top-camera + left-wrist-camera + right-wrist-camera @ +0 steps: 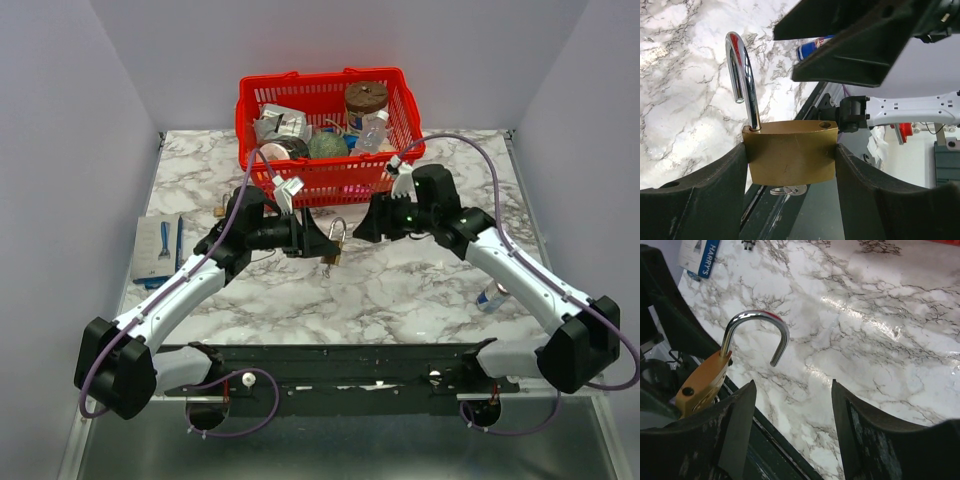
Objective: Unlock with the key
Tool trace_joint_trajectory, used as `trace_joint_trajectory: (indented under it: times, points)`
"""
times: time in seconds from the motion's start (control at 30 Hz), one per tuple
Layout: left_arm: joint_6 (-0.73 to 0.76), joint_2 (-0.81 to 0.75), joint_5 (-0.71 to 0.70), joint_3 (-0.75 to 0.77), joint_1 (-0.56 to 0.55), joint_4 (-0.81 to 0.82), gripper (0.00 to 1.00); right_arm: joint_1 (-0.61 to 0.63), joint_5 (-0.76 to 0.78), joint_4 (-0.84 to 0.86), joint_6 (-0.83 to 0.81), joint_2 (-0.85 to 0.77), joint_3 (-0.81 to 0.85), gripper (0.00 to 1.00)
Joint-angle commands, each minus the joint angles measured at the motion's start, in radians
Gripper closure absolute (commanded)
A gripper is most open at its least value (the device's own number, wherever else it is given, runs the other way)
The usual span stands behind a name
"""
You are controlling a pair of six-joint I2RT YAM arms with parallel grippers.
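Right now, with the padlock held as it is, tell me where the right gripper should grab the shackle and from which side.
I'd take the shackle at its arched top, coming from the free-end side. The left gripper pinches the brass padlock body at both edges, and the arch stands clear above it, its free leg out of the body.

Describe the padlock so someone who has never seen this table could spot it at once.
Find the red basket at the far edge of the marble table; just in front of it the left gripper holds the padlock clamped between its fingers. It has a flat brass body and a chrome shackle with one leg sprung free.
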Motion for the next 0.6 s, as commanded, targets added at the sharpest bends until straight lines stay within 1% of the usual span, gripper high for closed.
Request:
trace_joint_trajectory:
  times: [0.0,0.13,0.4,0.57]
  points:
    - [-0.048,-0.025,0.048,0.024,-0.003,0.139,1.0,0.0,0.016,-0.01,0.018,0.083,0.076,0.31]
    - [-0.08,-0.033,0.042,-0.003,-0.007,0.197,1.0,0.009,0.01,-0.004,0.021,0.148,0.125,0.32]
    - [-0.097,-0.025,0.047,-0.012,-0.014,0.237,1.0,0.06,0.03,0.0,0.03,0.229,0.142,0.33]
    - [-0.118,-0.002,0.062,-0.012,-0.03,0.283,1.0,0.078,0.004,0.023,0.024,0.281,0.173,0.33]
